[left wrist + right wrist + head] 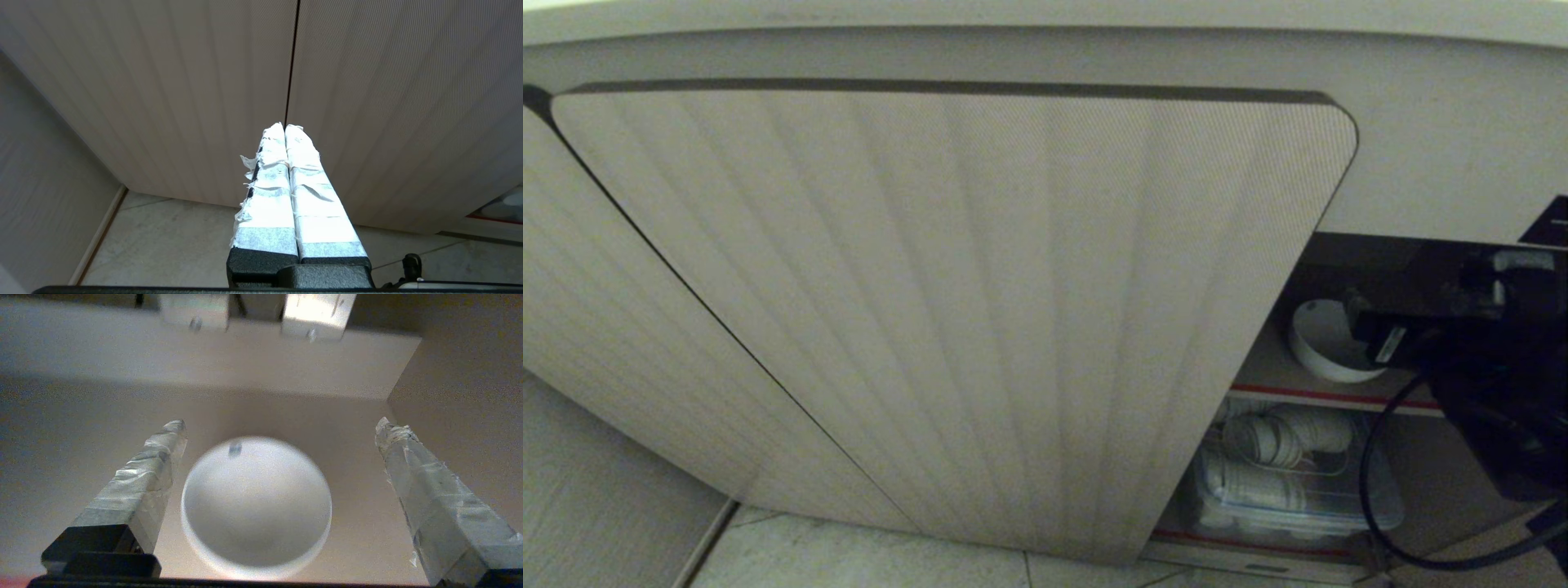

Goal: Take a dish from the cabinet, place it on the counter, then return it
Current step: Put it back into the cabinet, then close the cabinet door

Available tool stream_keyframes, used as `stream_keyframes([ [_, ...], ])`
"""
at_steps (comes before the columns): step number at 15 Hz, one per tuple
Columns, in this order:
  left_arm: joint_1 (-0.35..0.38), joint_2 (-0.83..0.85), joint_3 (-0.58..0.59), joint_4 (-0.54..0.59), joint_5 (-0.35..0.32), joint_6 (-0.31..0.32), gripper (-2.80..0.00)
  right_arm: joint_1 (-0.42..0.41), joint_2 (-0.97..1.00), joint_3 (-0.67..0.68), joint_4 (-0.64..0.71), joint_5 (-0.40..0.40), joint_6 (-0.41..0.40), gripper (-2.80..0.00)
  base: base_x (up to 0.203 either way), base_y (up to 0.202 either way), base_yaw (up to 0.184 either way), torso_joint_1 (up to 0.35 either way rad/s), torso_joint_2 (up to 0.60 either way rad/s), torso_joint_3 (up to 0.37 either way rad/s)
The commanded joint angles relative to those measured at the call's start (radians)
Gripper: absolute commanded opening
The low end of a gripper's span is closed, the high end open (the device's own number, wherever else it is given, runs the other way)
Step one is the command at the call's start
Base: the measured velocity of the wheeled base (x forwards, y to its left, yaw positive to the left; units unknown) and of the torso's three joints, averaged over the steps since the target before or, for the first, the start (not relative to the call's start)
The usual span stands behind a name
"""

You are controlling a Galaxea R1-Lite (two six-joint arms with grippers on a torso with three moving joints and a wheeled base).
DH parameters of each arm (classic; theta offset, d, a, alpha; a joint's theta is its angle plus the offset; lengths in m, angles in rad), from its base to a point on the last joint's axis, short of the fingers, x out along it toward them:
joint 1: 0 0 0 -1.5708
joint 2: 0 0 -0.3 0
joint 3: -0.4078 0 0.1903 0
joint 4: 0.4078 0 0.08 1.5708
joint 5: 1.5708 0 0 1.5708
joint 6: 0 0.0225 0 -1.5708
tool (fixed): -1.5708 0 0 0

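Reaching into the open beige ribbed-door cabinet (947, 310), the right hand (280, 428) hangs with fingers spread wide on either side of the small white round ceramic bowl (256, 506), not touching it. That bowl sits on the upper shelf with the red front edge (1307, 394). Outside by the closed doors, the left hand (284, 127) has its taped fingers pressed together.

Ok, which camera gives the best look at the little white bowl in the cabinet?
The right wrist view: the bowl sits whole on the shelf between the right gripper's open jaws. The head view shows only part of the bowl, behind the arm. The left wrist view does not show it.
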Motion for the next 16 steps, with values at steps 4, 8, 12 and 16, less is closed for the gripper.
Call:
stream_keyframes([
  [4,0.000,0.000,0.000,-0.001,-0.001,-0.001,-2.80,0.028,-0.095,0.109,-0.049,-0.002,-0.012,0.00,0.000,0.000,0.000,0.000,0.00,0.000],
  [8,0.000,0.000,0.000,-0.001,0.001,-0.001,-2.80,0.035,-0.175,0.161,-0.045,0.000,-0.007,-2.80,0.000,0.000,0.000,0.000,0.00,0.000],
  [12,0.000,0.000,0.000,-0.001,0.001,-0.001,-2.80,0.034,-0.237,0.208,-0.039,0.000,-0.004,-2.80,0.000,0.000,0.000,0.000,0.00,0.000],
  [16,0.000,0.000,0.000,-0.001,0.001,-0.001,-2.80,0.035,-0.359,0.215,0.060,0.014,0.000,-2.80,0.000,0.000,0.000,0.000,0.00,0.000],
])
